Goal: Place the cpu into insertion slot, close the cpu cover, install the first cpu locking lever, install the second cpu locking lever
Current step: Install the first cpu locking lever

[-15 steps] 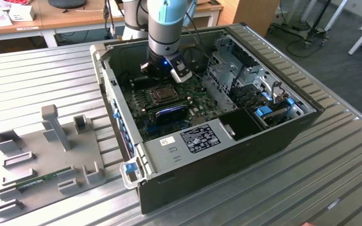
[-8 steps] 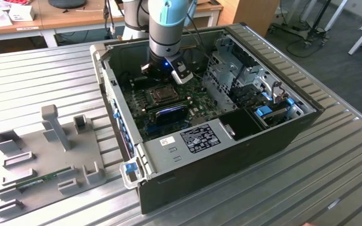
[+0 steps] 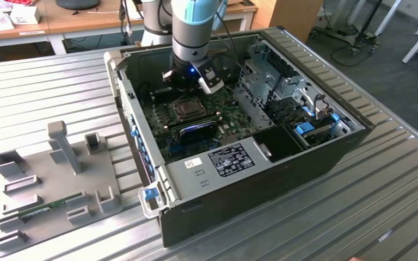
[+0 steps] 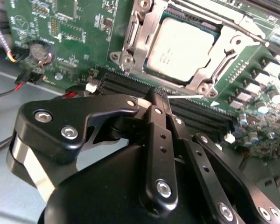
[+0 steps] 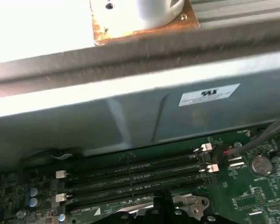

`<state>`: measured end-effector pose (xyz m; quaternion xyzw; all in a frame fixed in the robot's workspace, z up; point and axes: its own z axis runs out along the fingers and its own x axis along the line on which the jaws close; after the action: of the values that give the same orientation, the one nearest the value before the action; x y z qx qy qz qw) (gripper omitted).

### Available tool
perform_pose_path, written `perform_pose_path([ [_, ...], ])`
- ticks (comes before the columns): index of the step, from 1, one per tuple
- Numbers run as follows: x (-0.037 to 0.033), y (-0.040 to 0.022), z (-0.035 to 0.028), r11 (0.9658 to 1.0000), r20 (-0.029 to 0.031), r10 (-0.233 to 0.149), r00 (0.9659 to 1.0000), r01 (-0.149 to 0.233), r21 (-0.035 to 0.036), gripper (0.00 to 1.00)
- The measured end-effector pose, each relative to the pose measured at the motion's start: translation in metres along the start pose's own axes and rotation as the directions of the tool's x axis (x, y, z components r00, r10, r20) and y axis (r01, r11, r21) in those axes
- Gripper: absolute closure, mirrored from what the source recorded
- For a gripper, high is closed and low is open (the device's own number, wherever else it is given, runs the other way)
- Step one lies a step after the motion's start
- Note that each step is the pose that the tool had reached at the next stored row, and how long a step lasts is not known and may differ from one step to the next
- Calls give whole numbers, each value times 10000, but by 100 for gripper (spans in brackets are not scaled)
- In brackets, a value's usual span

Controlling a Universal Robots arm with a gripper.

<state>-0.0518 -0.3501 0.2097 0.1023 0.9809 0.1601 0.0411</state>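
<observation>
— Tool [image 4: 158, 96], how does it stand?

— Fingers pressed together, narrow, holding nothing. In the exterior view it hangs inside the computer case [image 3: 318, 157], low over the motherboard [image 4: 79, 28], above the long black memory slots [image 5: 135, 172].

— Where is the cpu [image 4: 184, 49]?

— Seated in the insertion slot [image 4: 201, 87], at 6 o'clock from the tool in the exterior view and near it. The cpu cover [image 4: 135, 42] lies flat around the chip, silvery top showing through its hollow centre.

— So which step is in hand?

— By judgement, the levers. One locking lever [image 4: 233, 29], a thin wire bar, runs along the socket's edge; whether it is hooked home cannot be told.

— How is that step done well?

— Closed fingers suit pushing. Bear on the bar only, never on the chip or cover; sweep it down and sideways under its catch, steadily, so it does not spring back.

— What do the containers hold?

— The case, open on top, holds the board, a metal drive cage at 3 o'clock and blue-tabbed parts at 4 o'clock. On the tabletop [image 3: 354, 206], at 8 o'clock from the case, a grey fixture tray [image 3: 42, 179] carries a memory stick [image 3: 45, 209].
</observation>
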Motion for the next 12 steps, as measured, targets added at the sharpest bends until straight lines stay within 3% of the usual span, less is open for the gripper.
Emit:
perform_pose_path([
  [6, -7, 48, -140, 10000, 0, 0, 10000, 0, 1, 89],
  [12, 2, 50, -154, 10000, 4, -2, 10000, 2, -1, 89],
])
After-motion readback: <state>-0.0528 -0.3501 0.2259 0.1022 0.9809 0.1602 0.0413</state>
